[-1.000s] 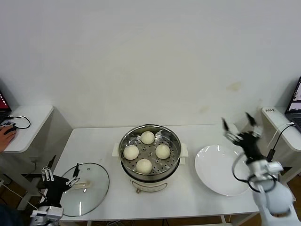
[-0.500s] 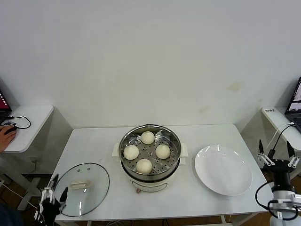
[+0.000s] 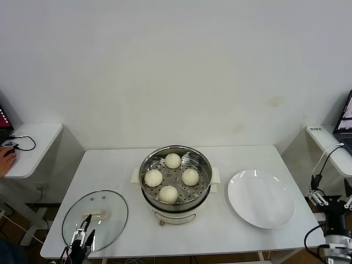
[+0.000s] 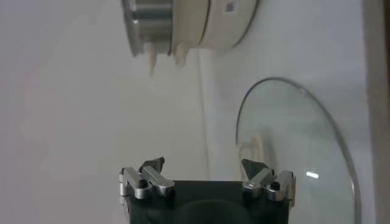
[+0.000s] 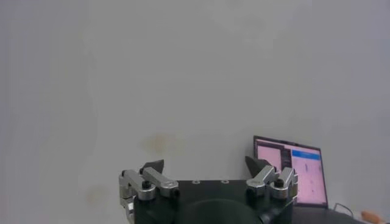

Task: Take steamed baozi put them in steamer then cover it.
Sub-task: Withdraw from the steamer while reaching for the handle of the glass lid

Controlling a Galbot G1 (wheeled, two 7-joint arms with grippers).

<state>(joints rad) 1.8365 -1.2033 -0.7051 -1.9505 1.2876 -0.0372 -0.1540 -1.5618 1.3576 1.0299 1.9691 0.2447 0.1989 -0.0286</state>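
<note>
Four cream-white baozi (image 3: 172, 160) lie in the shiny steamer (image 3: 175, 147) on its white pot base at the table's middle. The glass cover (image 3: 94, 220) with its cream handle lies flat on the table at front left. My left gripper (image 3: 85, 234) is open and empty, low at the table's front edge by the cover's near rim. In the left wrist view my left gripper (image 4: 203, 165) faces the cover (image 4: 292, 158) and the steamer (image 4: 152, 24) beyond it. My right gripper (image 3: 331, 193) is open and empty, off the table's right edge.
A flat white plate (image 3: 261, 198) lies bare to the right of the steamer. Side desks stand at far left and far right, with a laptop (image 5: 292, 173) showing in the right wrist view behind my right gripper (image 5: 205, 164).
My right gripper has dropped from above the table's right end to beside its right edge. My left gripper has shifted along the front edge toward the cover's near rim.
</note>
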